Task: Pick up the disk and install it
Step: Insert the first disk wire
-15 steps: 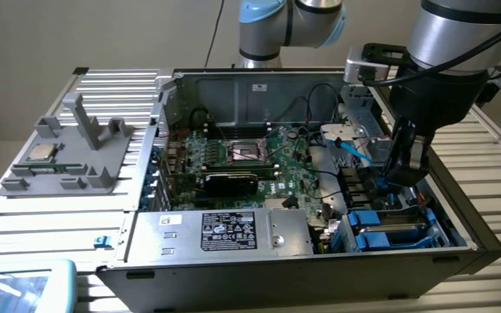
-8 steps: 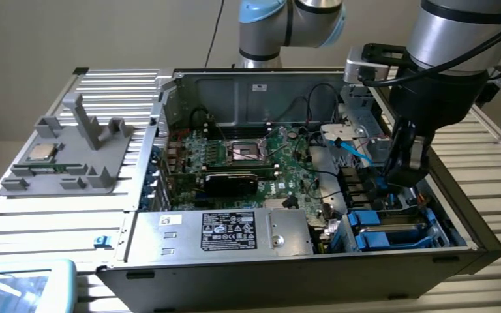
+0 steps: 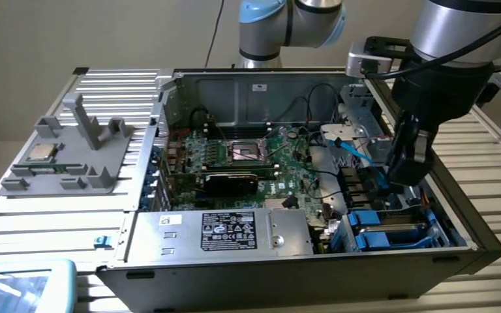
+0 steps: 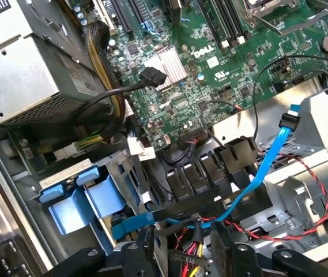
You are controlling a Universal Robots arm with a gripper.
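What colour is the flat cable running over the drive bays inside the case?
Light blue. The flat cable shows best in the wrist view.

**Setting:** robotics lab bench, set up for computer assembly.

**Evidence:**
- Industrial robot arm (image 3: 459, 32) with silver tubes and blue-capped joints. Its black gripper (image 3: 404, 175) hangs inside the case at the exterior view's right.
- Open tower computer case (image 3: 276, 282) lying on its side, with the green motherboard (image 3: 255, 153) and silver power supply box (image 3: 224, 231) exposed. Loose cabling runs throughout.
- Worktable (image 3: 50, 225) of slatted aluminium profile.
- Grey parts fixture (image 3: 89, 147) at the exterior view's left, with a CPU chip (image 3: 42, 152) seated in it.
- Bare pale wall (image 3: 102, 32) at the far side.
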